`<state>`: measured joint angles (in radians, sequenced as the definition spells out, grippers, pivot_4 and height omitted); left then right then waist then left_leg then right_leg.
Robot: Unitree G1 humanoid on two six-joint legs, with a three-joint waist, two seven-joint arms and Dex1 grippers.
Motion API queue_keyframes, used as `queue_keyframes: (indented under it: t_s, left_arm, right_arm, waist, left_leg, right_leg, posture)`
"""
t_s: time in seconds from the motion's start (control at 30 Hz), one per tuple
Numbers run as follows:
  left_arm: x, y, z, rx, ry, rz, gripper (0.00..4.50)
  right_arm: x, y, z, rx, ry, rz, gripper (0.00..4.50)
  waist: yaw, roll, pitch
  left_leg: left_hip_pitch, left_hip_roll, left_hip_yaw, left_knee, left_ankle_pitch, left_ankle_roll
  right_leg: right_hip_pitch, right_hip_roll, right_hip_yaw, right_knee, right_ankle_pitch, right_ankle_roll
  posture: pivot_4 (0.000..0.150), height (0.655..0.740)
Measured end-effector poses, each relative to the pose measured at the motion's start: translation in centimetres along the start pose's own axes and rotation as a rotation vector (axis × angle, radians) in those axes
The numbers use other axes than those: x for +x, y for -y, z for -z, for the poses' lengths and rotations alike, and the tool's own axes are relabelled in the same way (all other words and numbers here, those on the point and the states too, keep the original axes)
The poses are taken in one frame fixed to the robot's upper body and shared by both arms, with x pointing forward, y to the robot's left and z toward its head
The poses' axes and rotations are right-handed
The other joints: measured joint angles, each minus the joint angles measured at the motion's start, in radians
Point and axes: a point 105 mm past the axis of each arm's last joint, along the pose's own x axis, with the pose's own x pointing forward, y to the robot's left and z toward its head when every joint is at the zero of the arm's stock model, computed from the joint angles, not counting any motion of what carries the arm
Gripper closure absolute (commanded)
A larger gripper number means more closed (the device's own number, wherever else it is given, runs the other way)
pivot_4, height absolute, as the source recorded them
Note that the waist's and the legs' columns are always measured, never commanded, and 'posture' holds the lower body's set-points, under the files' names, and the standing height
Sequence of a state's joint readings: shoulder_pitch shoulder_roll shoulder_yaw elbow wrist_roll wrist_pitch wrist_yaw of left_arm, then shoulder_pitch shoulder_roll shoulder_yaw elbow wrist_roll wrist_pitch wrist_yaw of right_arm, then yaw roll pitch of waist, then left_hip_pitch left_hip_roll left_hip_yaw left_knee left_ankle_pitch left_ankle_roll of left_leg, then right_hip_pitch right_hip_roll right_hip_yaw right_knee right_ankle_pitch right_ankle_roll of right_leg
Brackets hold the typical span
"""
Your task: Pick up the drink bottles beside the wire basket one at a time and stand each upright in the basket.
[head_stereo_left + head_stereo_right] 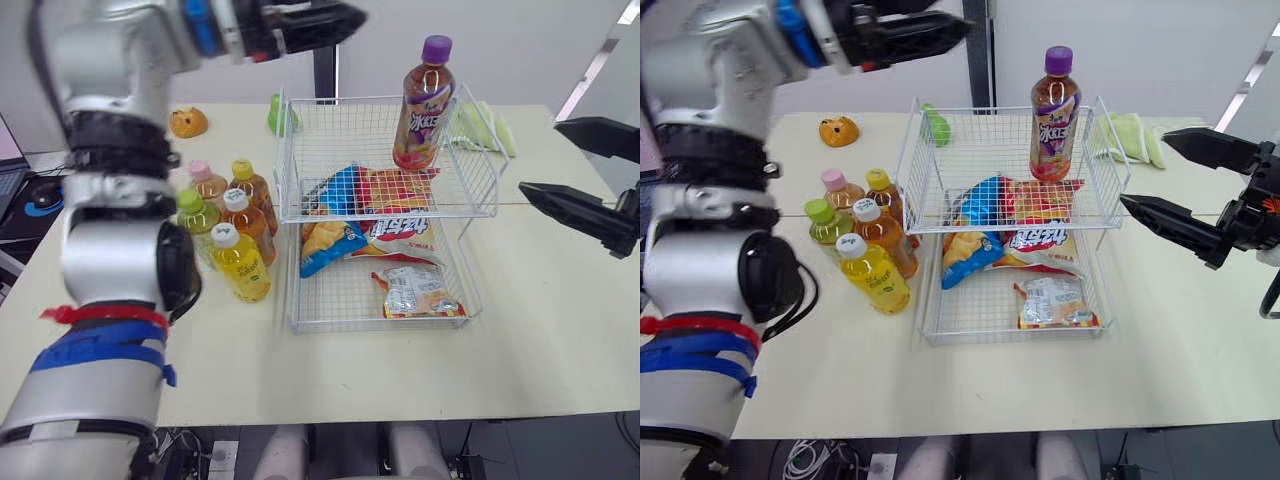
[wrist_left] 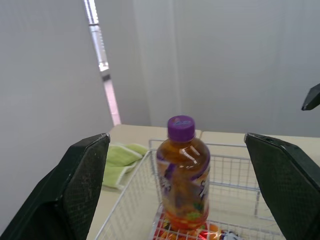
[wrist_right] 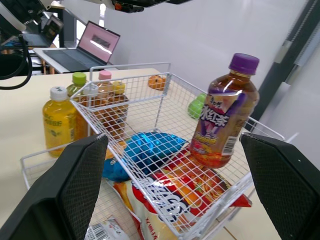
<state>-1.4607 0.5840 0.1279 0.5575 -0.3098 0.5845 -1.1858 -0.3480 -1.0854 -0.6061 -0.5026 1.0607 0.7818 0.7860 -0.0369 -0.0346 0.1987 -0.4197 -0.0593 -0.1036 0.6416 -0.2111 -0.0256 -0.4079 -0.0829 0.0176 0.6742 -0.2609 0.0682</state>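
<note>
Black fingers of the left gripper (image 1: 345,20) are spread wide and hold nothing, high above the table (image 1: 560,330). The right gripper (image 1: 540,155), just right of the basket, is equally wide and empty. A purple-capped bottle (image 1: 425,105) stands in the upper tier, cap up, long axis vertical. Five bottles (image 1: 247,222) cluster upright left of the basket, the yellow bottle (image 1: 240,265) foremost. This looks like a gap between picks. Next, the right gripper should move in beside the purple-capped bottle from the side, keeping it vertical.
</note>
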Motion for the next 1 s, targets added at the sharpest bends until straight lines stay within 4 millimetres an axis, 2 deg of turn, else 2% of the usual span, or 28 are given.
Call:
queue_keyframes:
  t_s: [0.03,0.23,0.37,0.4,0.47,0.57,0.7,0.77,0.9,1.0]
  left_arm:
    - [-2.0,-0.5,0.1,0.017,-0.018,-0.068,0.01]
    - [-9.4,-1.3,2.2,0.088,-0.142,-0.303,0.01]
    - [-15.3,-1.2,3.6,0.115,-0.223,-0.476,0.01]
    - [-16.2,-1.2,4.1,0.106,-0.233,-0.503,0.01]
    - [-18.3,-0.8,5.3,0.101,-0.275,-0.558,0.01]
    - [-22.6,-0.1,8.1,0.034,-0.347,-0.683,0.01]
    - [-26.4,1.5,10.4,-0.011,-0.424,-0.763,0.01]
    - [-28.1,3.0,11.6,-0.041,-0.446,-0.791,0.01]
    - [-29.4,4.9,13.7,-0.113,-0.457,-0.821,0.01]
    - [-29.2,5.5,13.0,-0.087,-0.453,-0.820,0.01]
  right_arm:
    - [0.2,0.0,0.0,0.006,-0.001,-0.024,0.00]
    - [0.7,0.1,0.4,0.013,-0.019,-0.104,0.00]
    - [1.4,0.2,0.7,0.020,-0.035,-0.176,0.00]
    - [1.5,0.2,0.7,0.019,-0.034,-0.189,0.00]
    - [2.0,0.0,0.6,0.013,-0.032,-0.231,0.00]
    - [2.7,-0.5,0.5,0.012,-0.031,-0.304,0.00]
    - [3.6,-1.1,0.4,0.021,-0.010,-0.378,0.00]
    - [4.3,-1.8,0.5,0.034,0.006,-0.433,0.00]
    - [5.0,-2.5,0.3,0.038,0.026,-0.500,0.00]
    - [5.3,-2.8,0.1,0.034,0.037,-0.527,0.00]
  waist:
    - [0.002,0.000,0.000]
    - [0.005,0.000,0.000]
    - [0.003,0.001,0.000]
    - [0.004,0.001,0.000]
    - [0.005,0.001,0.000]
    - [0.005,0.001,0.000]
    - [0.007,0.001,-0.001]
    - [0.006,0.001,-0.001]
    - [0.015,0.001,-0.001]
    - [0.022,0.001,-0.001]
  left_leg:
    - [0.001,0.000,-0.001,0.002,0.000,0.000]
    - [0.002,0.000,-0.002,0.003,0.000,0.000]
    - [0.003,0.000,-0.001,0.003,0.000,0.000]
    - [0.003,0.000,-0.002,0.003,0.000,0.000]
    - [0.003,0.000,-0.002,0.003,0.000,0.000]
    - [0.003,0.001,-0.002,0.002,0.000,0.000]
    - [0.003,0.000,-0.002,0.001,0.000,0.000]
    - [0.003,0.001,-0.001,0.001,0.000,0.000]
    - [0.002,0.001,-0.004,0.001,0.000,0.000]
    - [0.003,0.001,-0.003,0.002,0.000,0.000]
  right_leg:
    - [0.001,0.000,0.000,0.001,0.000,0.000]
    - [0.002,0.000,-0.001,0.003,0.000,0.000]
    - [0.002,0.000,0.000,0.003,0.000,-0.001]
    - [0.002,0.000,-0.001,0.003,0.000,-0.001]
    - [0.002,0.000,-0.001,0.003,0.000,-0.001]
    - [0.002,-0.001,-0.001,0.003,-0.001,-0.002]
    - [0.002,-0.003,-0.001,0.002,-0.001,-0.002]
    - [0.002,-0.005,-0.001,0.001,-0.001,-0.003]
    - [0.002,-0.006,-0.003,0.000,0.000,-0.003]
    - [0.003,-0.006,-0.003,-0.001,0.000,-0.003]
  posture:
    - [0.150,0.7400]
    - [0.150,0.7400]
    - [0.150,0.7400]
    - [0.150,0.7400]
    - [0.150,0.7400]
    - [0.150,0.7400]
    - [0.150,0.7400]
    - [0.150,0.7400]
    - [0.150,0.7400]
    - [0.150,0.7400]
